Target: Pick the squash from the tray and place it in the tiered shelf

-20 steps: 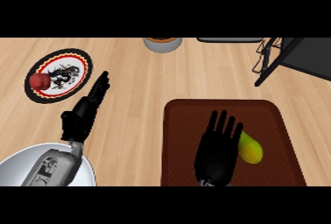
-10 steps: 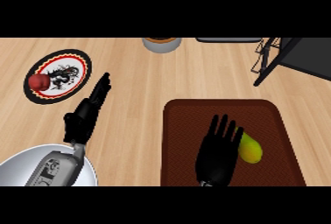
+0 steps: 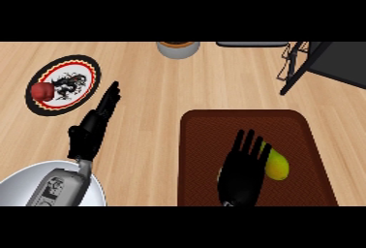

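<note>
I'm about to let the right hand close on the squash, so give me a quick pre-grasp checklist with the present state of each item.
1. Squash on the tray: ok.
2. Right hand open, fingers straight: ok.
3. Right hand beside the squash, at its left: ok.
4. Fingers curled round the squash: not ok, not yet.
5. Left hand open and off the tray: ok.
6. Shelf ready for the squash: cannot tell, only part shows at the upper right.

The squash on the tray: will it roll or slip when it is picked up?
The squash looks rounded and elongated, so it may roll on the flat tray. Its skin appears smooth, perhaps slippery. The right robot hand is open beside it.
</note>
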You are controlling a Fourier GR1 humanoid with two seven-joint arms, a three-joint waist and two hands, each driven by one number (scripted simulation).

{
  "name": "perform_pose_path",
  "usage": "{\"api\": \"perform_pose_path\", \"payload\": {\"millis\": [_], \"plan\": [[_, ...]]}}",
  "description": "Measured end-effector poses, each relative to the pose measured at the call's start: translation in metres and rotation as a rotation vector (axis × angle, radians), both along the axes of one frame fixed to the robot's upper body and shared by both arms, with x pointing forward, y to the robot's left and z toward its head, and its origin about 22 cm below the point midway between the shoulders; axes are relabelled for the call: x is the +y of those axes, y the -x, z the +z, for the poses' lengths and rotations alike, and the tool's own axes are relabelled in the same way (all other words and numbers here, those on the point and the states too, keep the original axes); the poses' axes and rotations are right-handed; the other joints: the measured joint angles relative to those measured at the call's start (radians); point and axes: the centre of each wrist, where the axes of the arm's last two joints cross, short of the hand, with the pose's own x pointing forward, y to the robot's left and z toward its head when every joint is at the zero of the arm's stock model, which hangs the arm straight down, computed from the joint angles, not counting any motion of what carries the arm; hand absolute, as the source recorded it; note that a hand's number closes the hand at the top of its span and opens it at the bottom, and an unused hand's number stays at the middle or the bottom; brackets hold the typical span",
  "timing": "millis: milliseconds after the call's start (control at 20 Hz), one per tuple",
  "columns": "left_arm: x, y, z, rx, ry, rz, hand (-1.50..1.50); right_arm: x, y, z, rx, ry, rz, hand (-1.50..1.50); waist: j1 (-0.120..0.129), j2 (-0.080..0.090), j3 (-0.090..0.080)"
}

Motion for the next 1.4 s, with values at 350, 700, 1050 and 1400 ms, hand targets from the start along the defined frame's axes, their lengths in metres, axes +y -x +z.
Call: {"api": "perform_pose_path", "payload": {"millis": [350, 700, 1050, 1400], "plan": [[0.001, 0.003, 0.000, -0.003, -0.002, -0.002, 0.00, 0.000, 0.001, -0.007, 0.025, -0.013, -0.008, -1.50, 0.002, -0.002, 0.001], [0.001, 0.005, -0.004, 0.002, -0.008, -0.001, 0.00, 0.000, 0.004, -0.015, 0.071, -0.022, -0.002, 1.50, 0.002, -0.006, 0.000], [0.009, 0.009, -0.003, 0.011, -0.021, 0.005, 0.00, 0.007, 0.006, -0.018, 0.068, 0.022, 0.050, 1.50, 0.003, -0.007, 0.000], [0.008, 0.009, -0.001, 0.001, -0.012, -0.011, 0.00, -0.030, -0.058, 0.024, -0.023, -0.341, 0.019, 1.50, 0.011, 0.010, 0.007]]}}
